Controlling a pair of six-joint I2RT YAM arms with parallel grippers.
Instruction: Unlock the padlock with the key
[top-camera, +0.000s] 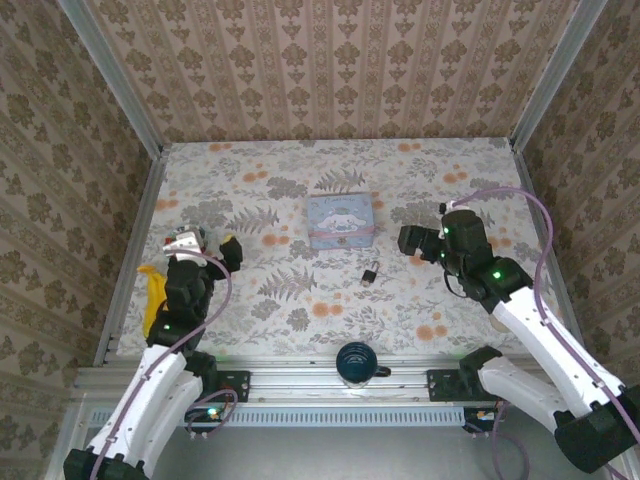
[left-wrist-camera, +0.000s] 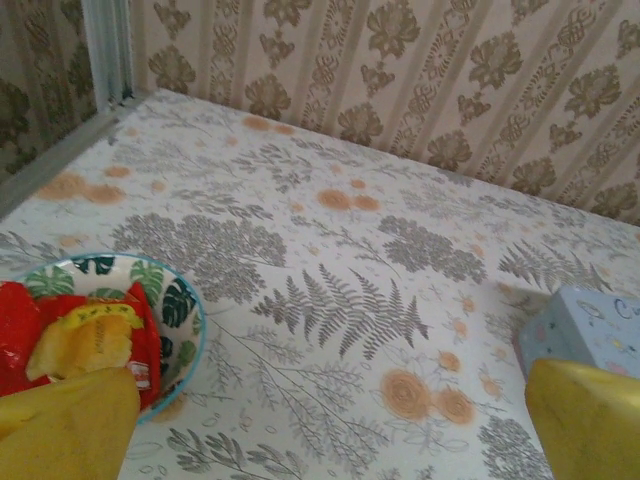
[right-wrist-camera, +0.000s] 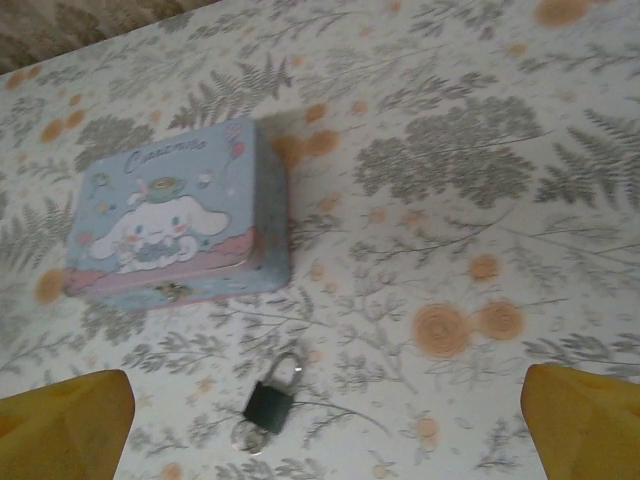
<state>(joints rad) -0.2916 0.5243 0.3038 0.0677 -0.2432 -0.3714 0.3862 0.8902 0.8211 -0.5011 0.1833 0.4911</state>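
By the tabletop's (top-camera: 300, 190) left edge, a leaf-print bowl (left-wrist-camera: 178, 300) holds a red packet (left-wrist-camera: 20, 335); left tool (left-wrist-camera: 328, 432) and right tool (right-wrist-camera: 322, 425) are released.

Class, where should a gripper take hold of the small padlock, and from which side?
The padlock lies flat, so come from above and pinch its dark body across its side edges; the thin shackle probably offers little hold.

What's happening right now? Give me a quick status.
Left gripper open, empty. Right gripper open, facing padlock. Padlock lies on table near blue tin, untouched. Nothing blocking.
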